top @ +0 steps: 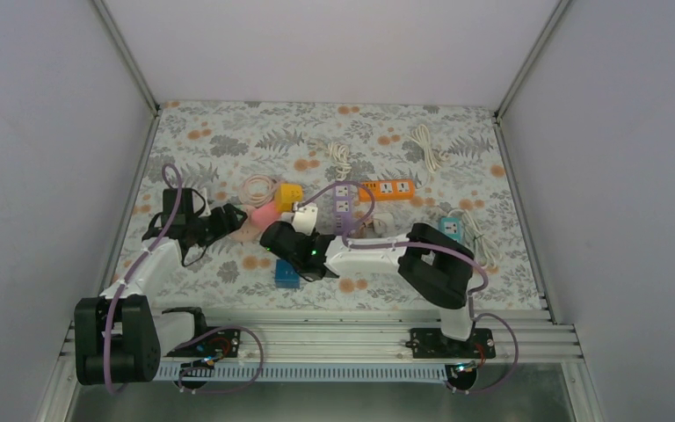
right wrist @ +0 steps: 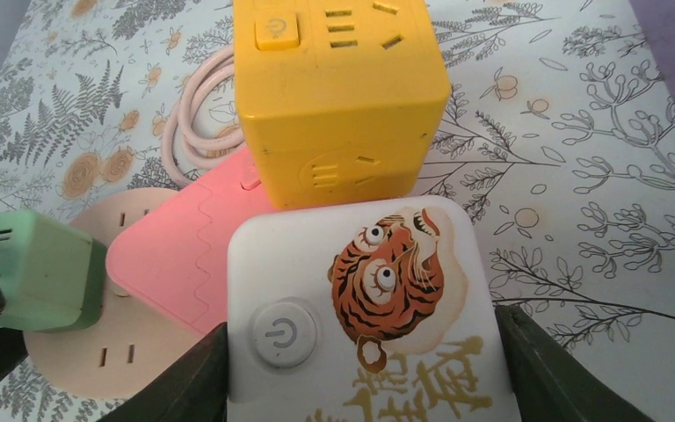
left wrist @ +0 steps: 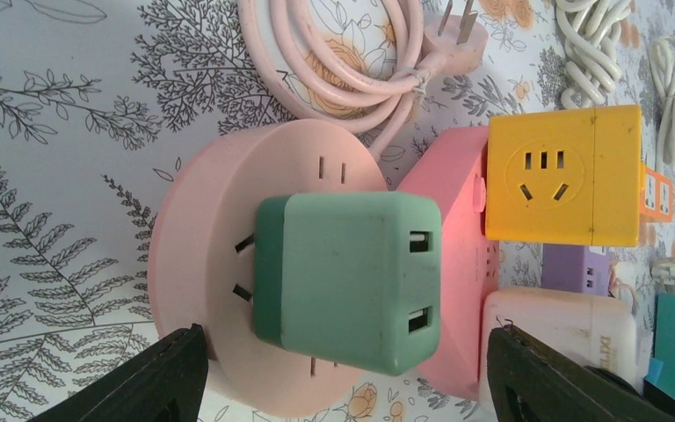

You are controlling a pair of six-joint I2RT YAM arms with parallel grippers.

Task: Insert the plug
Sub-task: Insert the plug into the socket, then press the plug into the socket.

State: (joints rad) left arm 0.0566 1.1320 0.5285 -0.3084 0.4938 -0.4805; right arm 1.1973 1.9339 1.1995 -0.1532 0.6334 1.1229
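Observation:
A green plug [left wrist: 347,281] with two USB slots sits on a round pale-pink socket [left wrist: 202,237]. Its two prongs enter the socket's slots, with no metal showing. My left gripper [left wrist: 343,347] is open, its fingers [left wrist: 171,369] standing wide on either side of the plug and touching neither side. In the right wrist view the same plug [right wrist: 39,272] is at the far left. My right gripper [right wrist: 360,369] is shut on a white power block [right wrist: 360,308] with a tiger print, which lies next to the socket.
A pink flat strip [right wrist: 176,255] and a yellow socket cube [right wrist: 334,97] crowd against the round socket. A pink coiled cord [left wrist: 343,53], purple strip [top: 343,207], orange strip [top: 387,188], teal strip [top: 451,229], blue block [top: 286,274] and white cords [top: 426,145] lie around.

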